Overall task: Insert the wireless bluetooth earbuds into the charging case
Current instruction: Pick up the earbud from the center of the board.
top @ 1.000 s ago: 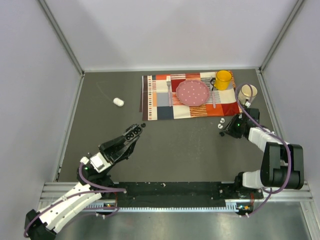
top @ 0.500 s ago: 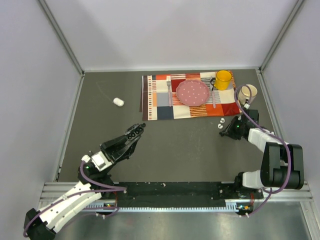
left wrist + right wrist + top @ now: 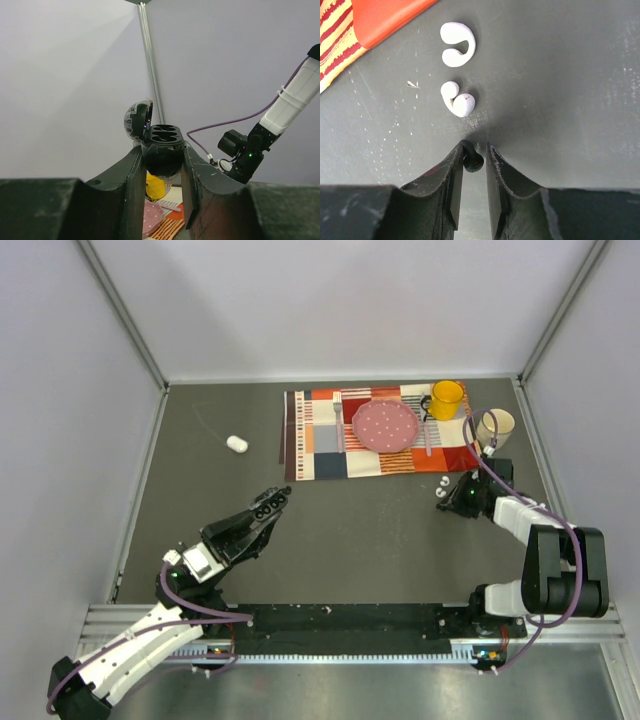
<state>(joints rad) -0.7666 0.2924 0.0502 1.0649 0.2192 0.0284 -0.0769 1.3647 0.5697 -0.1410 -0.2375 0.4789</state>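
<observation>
The right gripper (image 3: 472, 159) stands narrow, its jaws drawn in on either side of the black earbud (image 3: 472, 162), which sits low between the fingertips on the dark table (image 3: 560, 75); the hold looks like a pinch, though a sliver of gap beside one finger cannot be ruled out. Two white earbuds lie loose just ahead of it, the nearer white earbud (image 3: 458, 101) close to the fingertips and the farther white earbud (image 3: 456, 45) beyond it, near the corner of the placemat (image 3: 380, 15). Well apart on the other side, the left gripper (image 3: 162, 150) is clamped on the body of the black charging case (image 3: 161, 134), held up with its lid (image 3: 136, 120) tipped back and both wells showing empty. Each bud is likely very light, hard and smooth, so it may squirt or roll out of a skewed pinch. The safest hold is probably across the rounded body, centred on the pads, leaving the end free to enter a well.
</observation>
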